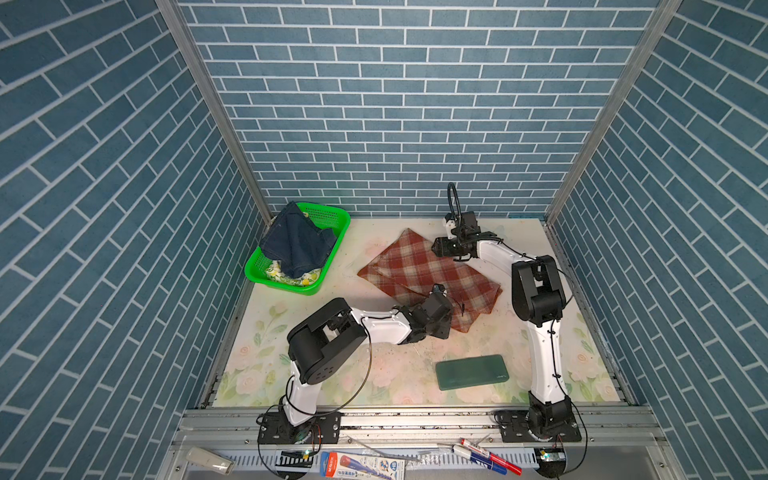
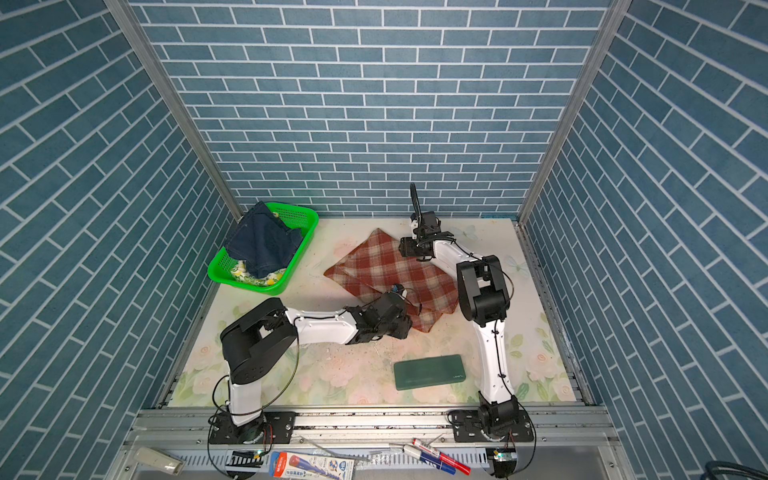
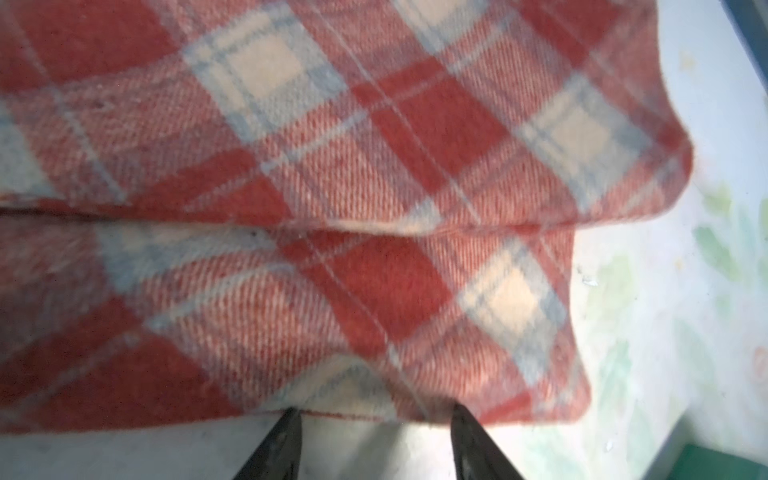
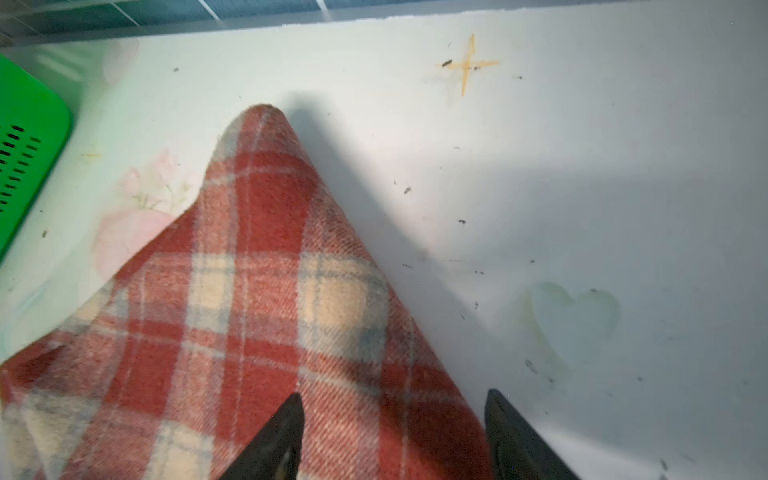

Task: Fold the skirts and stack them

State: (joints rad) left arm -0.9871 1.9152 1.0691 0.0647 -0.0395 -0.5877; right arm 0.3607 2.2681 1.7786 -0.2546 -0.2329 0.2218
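The rust-red and cream plaid skirt (image 1: 428,272) (image 2: 390,270) lies folded flat mid-table. My left gripper (image 3: 376,415) stands open at its near edge, close to the near corner, with only bare table between the fingers; in a top view the left gripper (image 1: 442,320) hides its own fingers. My right gripper (image 4: 395,397) (image 1: 436,248) is open over the plaid skirt (image 4: 249,332) near its far corner, holding nothing. The dark blue denim skirt (image 1: 297,245) (image 2: 264,245) is draped over the lemon-print skirt (image 1: 276,272) (image 2: 239,272).
Both of those skirts sit in the green mesh basket (image 1: 332,216) (image 2: 299,212) (image 4: 25,145) at the back left. A flat dark green slab (image 1: 471,371) (image 2: 429,371) lies near the front, right of centre. Brick-patterned walls close in three sides.
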